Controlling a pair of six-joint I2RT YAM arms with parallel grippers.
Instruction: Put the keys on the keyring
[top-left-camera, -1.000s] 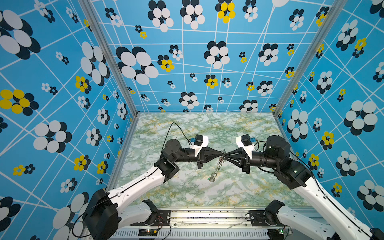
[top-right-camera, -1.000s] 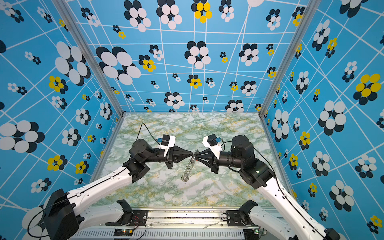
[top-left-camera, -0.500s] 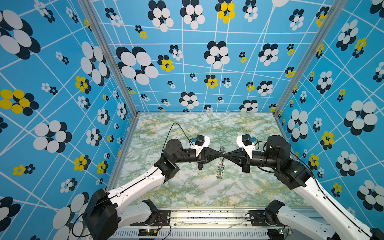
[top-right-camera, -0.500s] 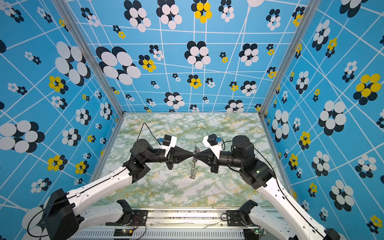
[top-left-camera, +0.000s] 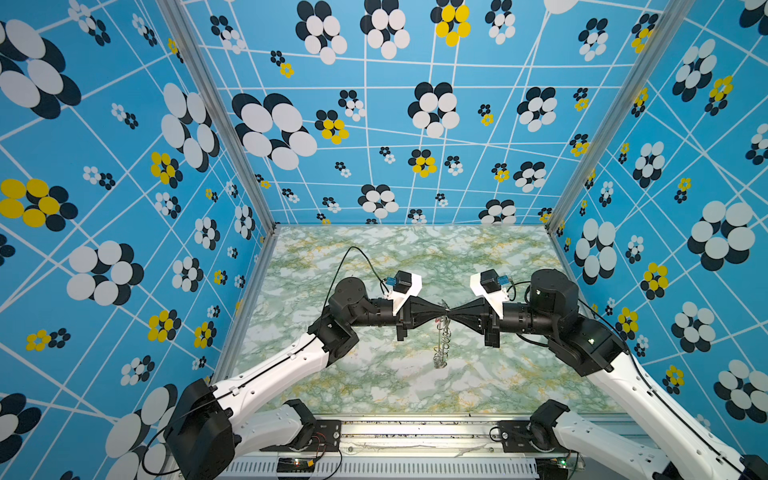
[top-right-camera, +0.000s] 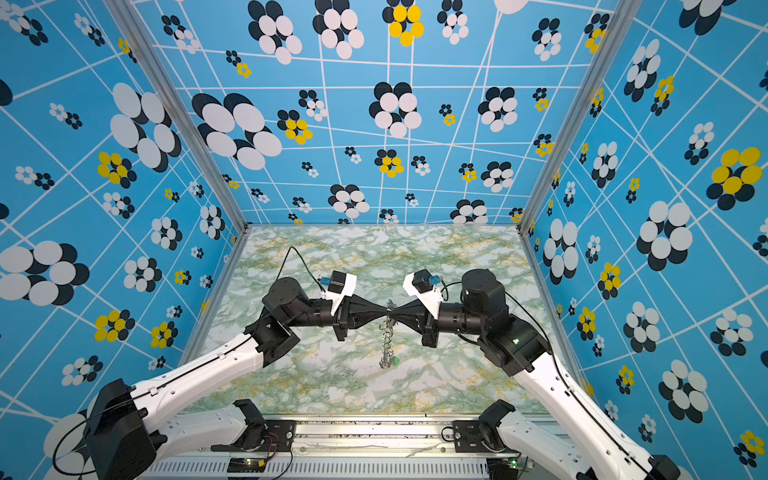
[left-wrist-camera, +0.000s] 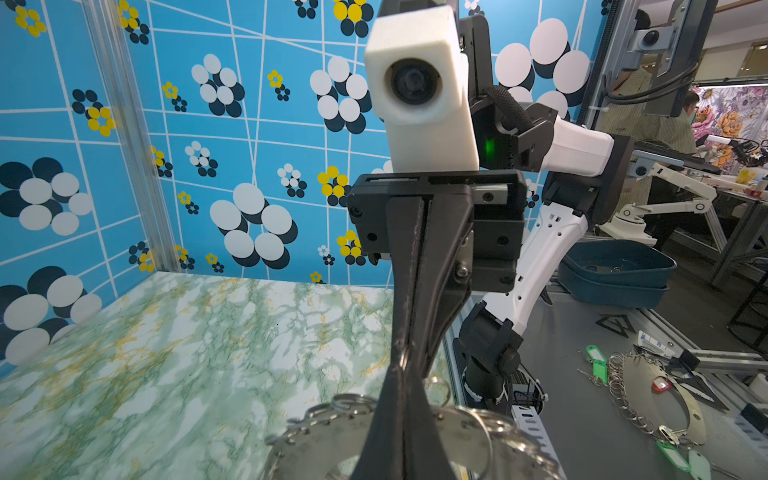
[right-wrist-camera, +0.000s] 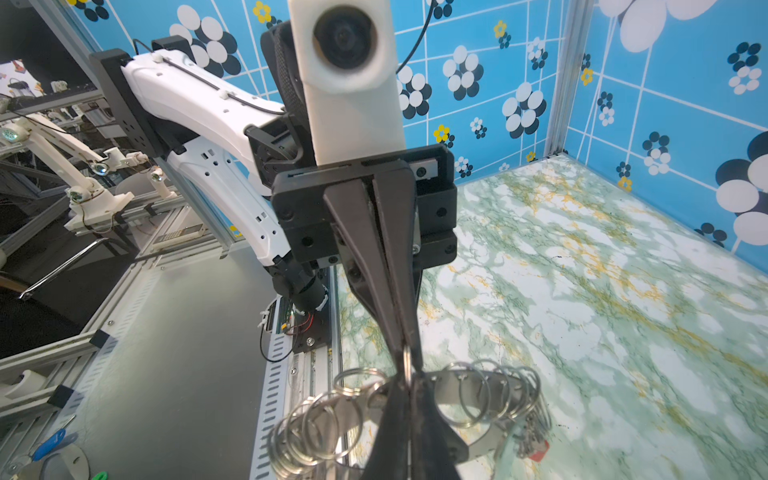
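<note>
L gripper (top-left-camera: 443, 309), R gripper (top-left-camera: 451, 310): jaws both pinching keyring (top-left-camera: 443, 341) top rim, hanging edge-on. Prob. stiff, slick metal; loops floppy, so hold disc.

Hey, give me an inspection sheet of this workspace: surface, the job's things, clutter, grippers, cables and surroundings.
surface: green marbled tabletop.
job's things: keyring hangs edge-on between the grippers; a green tag dangles at its low end and a red tag near the gripper tips; no third tag seen.
clutter: nothing seen on the tabletop.
grippers: left gripper and right gripper meet tip to tip, jaws shut on the keyring's upper edge.
cables: black cable arcs from the left wrist camera; red and black wires at the base rail.
surroundings: blue flower-print walls; outside, a spare keyring with tags on a grey bench, and a dark blue tub.
</note>
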